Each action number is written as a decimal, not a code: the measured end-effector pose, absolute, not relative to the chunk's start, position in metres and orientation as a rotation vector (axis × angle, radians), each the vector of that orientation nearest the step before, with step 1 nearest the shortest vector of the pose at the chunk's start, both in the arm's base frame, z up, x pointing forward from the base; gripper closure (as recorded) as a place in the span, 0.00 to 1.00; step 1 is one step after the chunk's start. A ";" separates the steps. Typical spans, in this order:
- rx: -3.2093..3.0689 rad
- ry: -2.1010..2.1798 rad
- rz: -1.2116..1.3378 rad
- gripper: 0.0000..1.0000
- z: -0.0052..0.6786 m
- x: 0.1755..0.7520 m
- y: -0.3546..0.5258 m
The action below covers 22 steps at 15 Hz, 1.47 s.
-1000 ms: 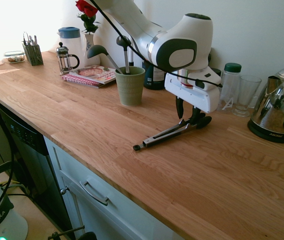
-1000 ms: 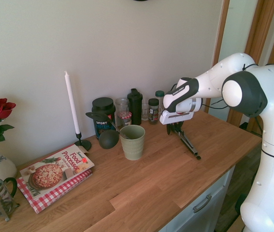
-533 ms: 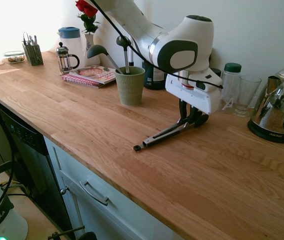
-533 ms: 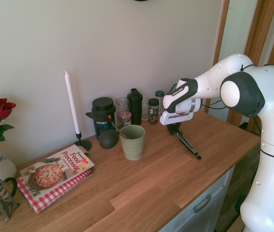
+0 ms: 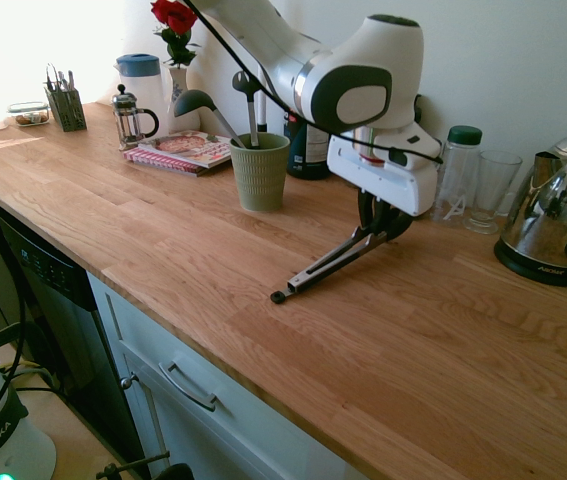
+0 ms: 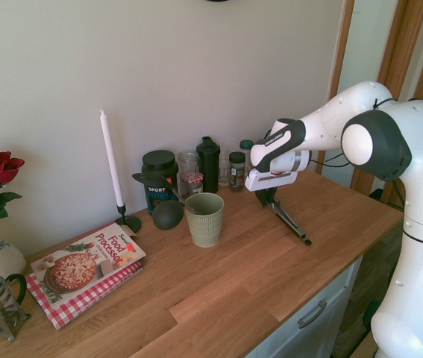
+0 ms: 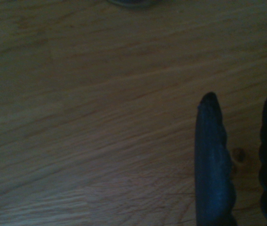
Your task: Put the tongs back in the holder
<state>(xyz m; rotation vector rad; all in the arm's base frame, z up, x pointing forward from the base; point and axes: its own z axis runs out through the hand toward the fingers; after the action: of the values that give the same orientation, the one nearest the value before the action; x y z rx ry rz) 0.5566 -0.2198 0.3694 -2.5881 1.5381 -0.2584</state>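
Nearest me in the first exterior view, pale painted cabinet fronts [image 5: 188, 365] with a curved metal handle [image 5: 187, 387] run along the lower edge of the frame, under a smooth, streaky-grained wooden counter [image 5: 293, 380]. Right of centre, my gripper [image 5: 371, 234] is closed, its dark fingers pinching the tongs [image 5: 325, 271] near their dark end. Their slim silver metal arms slant down toward the centre, the small black rounded end low by the wood; I cannot tell whether it touches. The wrist view shows their two dark prongs, scalloped along the facing edges and apart.

Farther off, at upper centre, stands the holder [image 5: 260, 182], a ribbed, slightly tapered sage-green cup bearing a dark ladle [image 5: 195, 101] and another dark utensil [image 5: 246, 84]. The shiny, rounded kettle [image 5: 553, 222] is at the right edge, beside a clear flared glass [image 5: 492, 190]. Upper left, glossy-covered books [image 5: 188, 150] lie stacked.
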 end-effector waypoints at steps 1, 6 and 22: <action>-2.578 1.528 -0.273 1.00 0.390 0.554 -0.216; -2.528 1.456 -0.362 1.00 0.503 0.525 -0.186; -2.268 1.387 -1.272 1.00 0.703 0.478 0.110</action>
<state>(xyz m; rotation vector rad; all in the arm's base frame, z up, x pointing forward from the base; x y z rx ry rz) 0.4783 0.1097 0.7030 -2.2683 1.3868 -1.2715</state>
